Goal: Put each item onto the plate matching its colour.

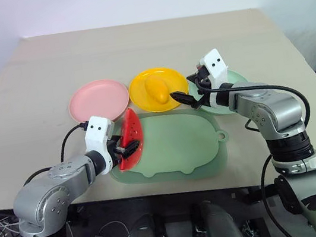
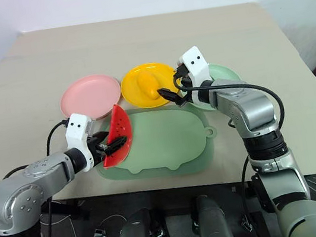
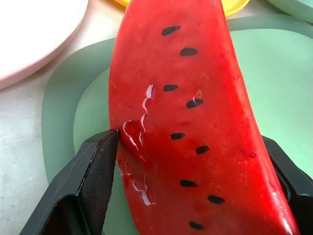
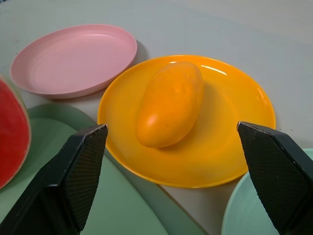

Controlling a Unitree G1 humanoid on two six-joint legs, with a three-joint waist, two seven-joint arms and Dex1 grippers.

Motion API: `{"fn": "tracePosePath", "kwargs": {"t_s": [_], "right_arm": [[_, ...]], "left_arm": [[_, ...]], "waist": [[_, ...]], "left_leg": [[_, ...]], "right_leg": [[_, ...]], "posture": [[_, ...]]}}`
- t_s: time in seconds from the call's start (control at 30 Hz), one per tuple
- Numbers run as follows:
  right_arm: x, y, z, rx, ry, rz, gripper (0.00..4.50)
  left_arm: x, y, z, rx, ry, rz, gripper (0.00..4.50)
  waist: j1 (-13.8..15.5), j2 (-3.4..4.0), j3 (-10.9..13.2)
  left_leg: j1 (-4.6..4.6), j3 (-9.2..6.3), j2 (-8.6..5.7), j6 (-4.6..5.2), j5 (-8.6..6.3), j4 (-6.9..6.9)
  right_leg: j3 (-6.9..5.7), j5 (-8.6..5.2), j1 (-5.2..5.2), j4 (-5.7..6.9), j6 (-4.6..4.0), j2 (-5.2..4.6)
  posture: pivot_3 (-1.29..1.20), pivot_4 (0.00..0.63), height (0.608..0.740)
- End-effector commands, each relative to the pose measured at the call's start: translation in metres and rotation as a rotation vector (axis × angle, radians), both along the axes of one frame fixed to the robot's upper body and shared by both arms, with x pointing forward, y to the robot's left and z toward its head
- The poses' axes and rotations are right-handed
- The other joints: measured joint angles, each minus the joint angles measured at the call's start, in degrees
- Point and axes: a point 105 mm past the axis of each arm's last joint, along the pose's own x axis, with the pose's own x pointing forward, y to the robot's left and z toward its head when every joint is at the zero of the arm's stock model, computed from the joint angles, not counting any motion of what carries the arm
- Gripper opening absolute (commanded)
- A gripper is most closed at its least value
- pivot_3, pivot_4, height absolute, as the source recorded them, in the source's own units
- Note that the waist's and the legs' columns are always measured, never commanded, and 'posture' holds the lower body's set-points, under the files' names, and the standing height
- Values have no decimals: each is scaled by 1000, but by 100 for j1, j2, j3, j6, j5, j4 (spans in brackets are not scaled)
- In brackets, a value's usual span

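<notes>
Red watermelon wedge (image 1: 129, 138) pinched by left end effector (image 1: 128, 148), seemingly over mat edge (image 1: 182, 173); right end effector (image 1: 189, 97) spread.

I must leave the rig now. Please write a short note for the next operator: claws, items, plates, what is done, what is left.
Left claw: shut on the watermelon wedge, over the green mat.
Right claw: open, holding nothing, near the yellow plate.
Done: mango lies on the yellow plate.
Left: put the wedge on the pink plate, which has nothing on it. I cannot see the dark-green fruit; the mint plate is partly hidden by the right arm.
</notes>
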Motion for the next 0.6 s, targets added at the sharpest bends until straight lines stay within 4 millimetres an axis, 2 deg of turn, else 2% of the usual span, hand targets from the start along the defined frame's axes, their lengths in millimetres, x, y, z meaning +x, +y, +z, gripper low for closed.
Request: {"fn": "tracePosePath", "kwargs": {"t_s": [0.03, 0.17, 0.27, 0.33, 0.6], "right_arm": [[-2, -4, 16, 6, -64, -10, 4500], [-3, -3, 17, 13, -67, -7, 4500], [-2, -3, 17, 18, -68, -8, 4500], [-2, -3, 17, 20, -68, -11, 4500], [-1, -7, 16, -3, -80, -37, 4500]], "left_arm": [[7, 8, 28, -26, -105, 21, 3315], [22, 24, 53, -50, -178, 96, 3315], [43, 51, 76, -38, -253, 210, 3315], [55, 61, 82, -3, -291, 256, 3315], [102, 61, 93, -51, -363, 313, 3315]], "waist": [[4, 0, 0], [4, 0, 0], [2, 0, 0], [-3, 0, 0], [4, -2, 1]], "left_leg": [[0, 0, 0, 0, 0, 0], [-1, -2, 0, 0, 0, 4], [-1, -2, 0, 0, 0, 4], [-1, -2, 0, 0, 0, 5], [-5, 1, -2, 0, 0, 8]], "right_leg": [[0, 0, 0, 0, 0, 0], [-1, 0, 1, 1, 0, 0], [-1, 0, 2, 2, 0, 1], [-2, 0, 2, 4, 1, 2], [-3, 0, 1, 4, 1, -1]], "posture": [[0, 150, 696], [0, 150, 696], [0, 150, 696], [0, 150, 696], [0, 150, 696]]}}
